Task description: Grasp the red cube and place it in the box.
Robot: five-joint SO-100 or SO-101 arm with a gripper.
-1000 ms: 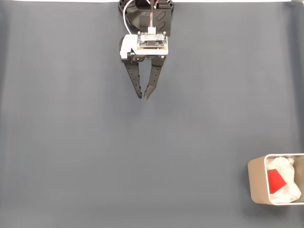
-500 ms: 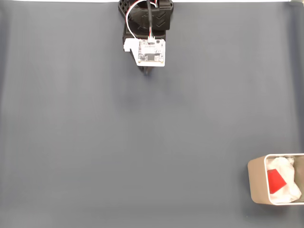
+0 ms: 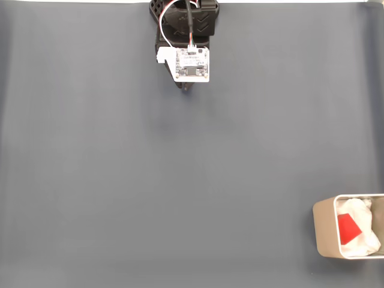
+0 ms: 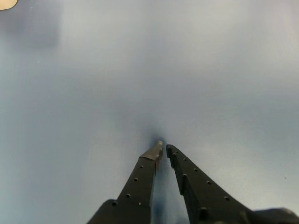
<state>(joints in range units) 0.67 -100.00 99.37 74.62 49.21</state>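
Red, small and plain-faced, the solid cube (image 3: 348, 228) lies inside the beige thin-walled rectangular box with rounded corners (image 3: 324, 230), resting on its crumpled white soft lining (image 3: 362, 235). We note the box sits at the surface's near right corner in the fixed view, partly cut by the picture's right edge.

Black two-finger tool (image 4: 161, 147): in the wrist view its tips nearly meet, a thin gap between them, nothing held. We log it as closed and empty, pointing down close to the plain grey-blue cloth surface (image 4: 140, 70). In the fixed view the arm's white wrist board (image 3: 192, 64) sits folded near the middle of the far edge, with the fingers tucked under it.

Key relation: the cube lies diagonally from the tool, toward the near right corner, well apart, with bare cloth between them. No long axis matters for the cube; the box's visible short wall faces the left edge.

Judgement: the cube already rests in the box, so the task looks complete. We see no further reach required; any coming move would be idle parking at the far edge.
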